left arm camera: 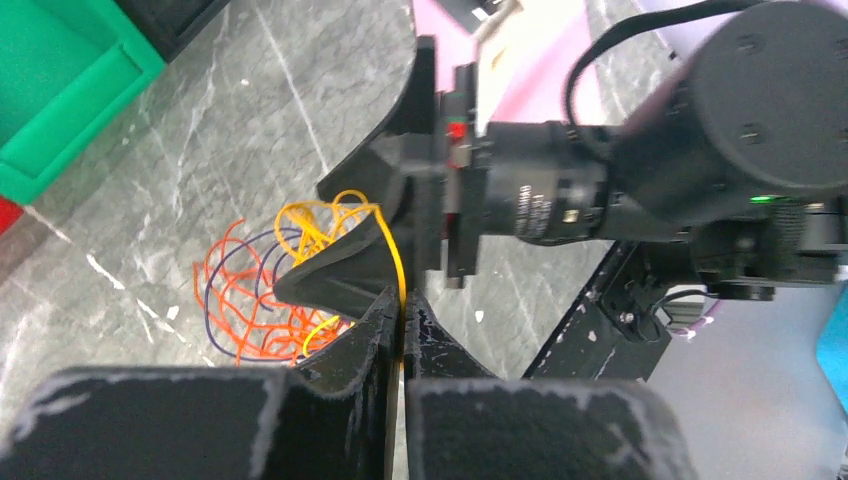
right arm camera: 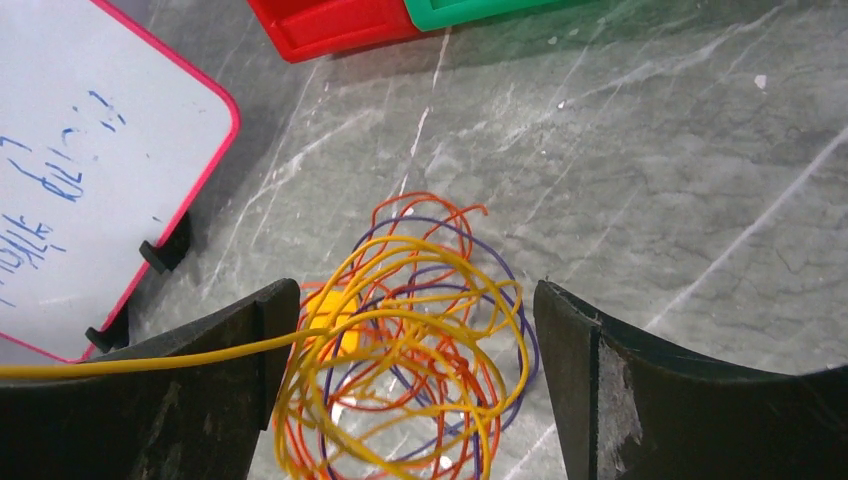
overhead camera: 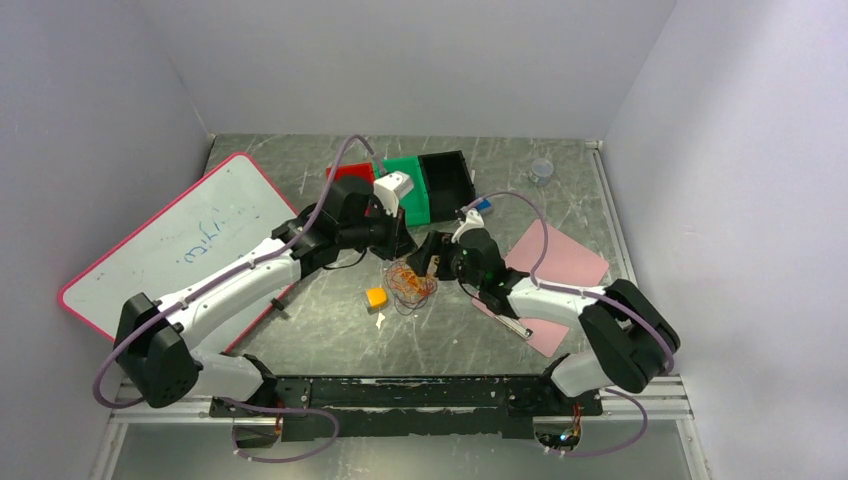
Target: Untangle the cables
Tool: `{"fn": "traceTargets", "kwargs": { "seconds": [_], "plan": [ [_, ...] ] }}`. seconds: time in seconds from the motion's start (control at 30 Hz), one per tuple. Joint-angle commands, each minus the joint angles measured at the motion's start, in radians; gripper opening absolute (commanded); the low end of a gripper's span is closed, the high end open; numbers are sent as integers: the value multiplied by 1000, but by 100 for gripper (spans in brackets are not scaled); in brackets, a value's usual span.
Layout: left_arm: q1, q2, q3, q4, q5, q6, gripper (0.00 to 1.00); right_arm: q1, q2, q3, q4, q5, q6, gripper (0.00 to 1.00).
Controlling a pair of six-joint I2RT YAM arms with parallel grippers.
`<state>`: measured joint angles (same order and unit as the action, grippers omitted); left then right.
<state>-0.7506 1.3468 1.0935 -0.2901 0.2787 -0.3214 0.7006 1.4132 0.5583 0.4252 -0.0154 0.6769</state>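
The cables (overhead camera: 410, 282) are a small tangle of yellow, orange and purple wire loops in the middle of the grey table. My left gripper (overhead camera: 403, 250) sits just behind the tangle. In the left wrist view it (left arm camera: 403, 300) is shut on one yellow wire (left arm camera: 397, 262) that rises from the tangle (left arm camera: 255, 300). My right gripper (overhead camera: 432, 262) is at the tangle's right side. In the right wrist view it (right arm camera: 415, 300) is open, its fingers (right arm camera: 575, 340) standing wide on either side of the tangle (right arm camera: 420, 340). A taut yellow strand (right arm camera: 150, 360) runs left across its left finger.
A yellow cube (overhead camera: 376, 297) lies left of the tangle. Red (overhead camera: 350, 172), green (overhead camera: 405, 185) and black (overhead camera: 447, 178) bins stand behind. A pink-rimmed whiteboard (overhead camera: 170, 250) lies left, a pink sheet (overhead camera: 560, 260) right, a small clear cup (overhead camera: 541, 168) far right.
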Motion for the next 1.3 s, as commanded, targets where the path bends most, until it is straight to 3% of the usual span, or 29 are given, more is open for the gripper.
{"fn": "traceTargets", "kwargs": {
  "seconds": [0.0,0.4,0.83,1.27],
  "plan": [
    [-7,-36,86,-33,67,15,7,4,43,55,49,15,-10,90],
    [-7,-29,360,-171,124,51,7,18,101,8,-36,83,-6,85],
    [-4,71,798,-326,65,98,7,35,48,-88,-91,116,-38,84],
    [-2,173,1114,-362,-6,120,7,42,17,-143,-111,126,-36,83]
  ]
}}
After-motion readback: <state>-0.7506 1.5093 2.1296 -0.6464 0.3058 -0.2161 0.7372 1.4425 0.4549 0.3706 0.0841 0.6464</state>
